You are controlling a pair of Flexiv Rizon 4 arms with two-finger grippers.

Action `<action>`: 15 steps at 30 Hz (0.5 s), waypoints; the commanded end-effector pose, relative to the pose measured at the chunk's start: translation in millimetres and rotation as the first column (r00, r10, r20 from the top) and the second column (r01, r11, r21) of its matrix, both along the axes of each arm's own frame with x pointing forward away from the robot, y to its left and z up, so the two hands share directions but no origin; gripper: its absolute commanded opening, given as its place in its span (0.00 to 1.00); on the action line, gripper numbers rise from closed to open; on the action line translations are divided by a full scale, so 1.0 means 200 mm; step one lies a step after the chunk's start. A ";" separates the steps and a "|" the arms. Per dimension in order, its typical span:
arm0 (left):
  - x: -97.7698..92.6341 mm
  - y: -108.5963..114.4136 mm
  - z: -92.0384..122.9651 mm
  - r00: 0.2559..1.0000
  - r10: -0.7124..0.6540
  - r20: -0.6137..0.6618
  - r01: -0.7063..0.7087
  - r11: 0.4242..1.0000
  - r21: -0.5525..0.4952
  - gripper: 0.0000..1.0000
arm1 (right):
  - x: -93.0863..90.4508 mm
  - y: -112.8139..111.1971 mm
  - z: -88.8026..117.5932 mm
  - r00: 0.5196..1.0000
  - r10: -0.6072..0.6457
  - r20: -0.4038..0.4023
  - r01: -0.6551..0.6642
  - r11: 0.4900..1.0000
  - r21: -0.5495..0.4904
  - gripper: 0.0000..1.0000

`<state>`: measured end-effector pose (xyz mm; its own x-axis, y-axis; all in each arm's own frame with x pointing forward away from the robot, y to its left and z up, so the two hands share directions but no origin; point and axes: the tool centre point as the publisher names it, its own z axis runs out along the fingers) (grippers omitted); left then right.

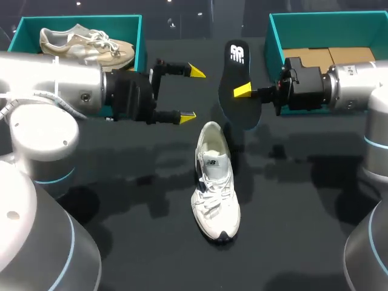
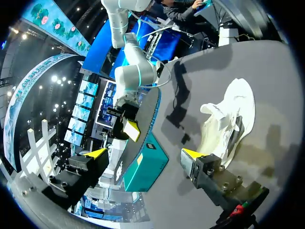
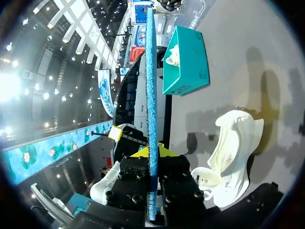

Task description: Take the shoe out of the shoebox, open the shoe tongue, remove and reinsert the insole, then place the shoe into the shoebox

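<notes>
At the far left of the counter, a teal left shoebox with a beige shoe lying inside. Just beside it, the left hand, held above the counter, fingers spread wide and nothing between them. Right of that, near the middle, the white shoe: upright on its sole, outside both boxes, laces up, toe towards the robot. Just beyond its heel, the black insole, held above the counter. Pinched about midway along one long edge by the right hand. Only one yellow tip visible from above, but from the right wrist the insole runs edge-on between the two fingers, seemingly pressed from both sides. At the far right, the teal right shoebox, with brown cardboard in it.
</notes>
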<state>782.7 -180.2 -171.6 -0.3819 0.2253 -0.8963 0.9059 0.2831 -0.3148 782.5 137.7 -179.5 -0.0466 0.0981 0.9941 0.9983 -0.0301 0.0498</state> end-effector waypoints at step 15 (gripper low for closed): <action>-0.08 0.10 0.02 0.961 0.031 -0.277 0.018 0.985 0.172 1.00 | 0.00 0.01 0.04 0.997 0.023 0.080 -0.014 0.994 -0.107 0.00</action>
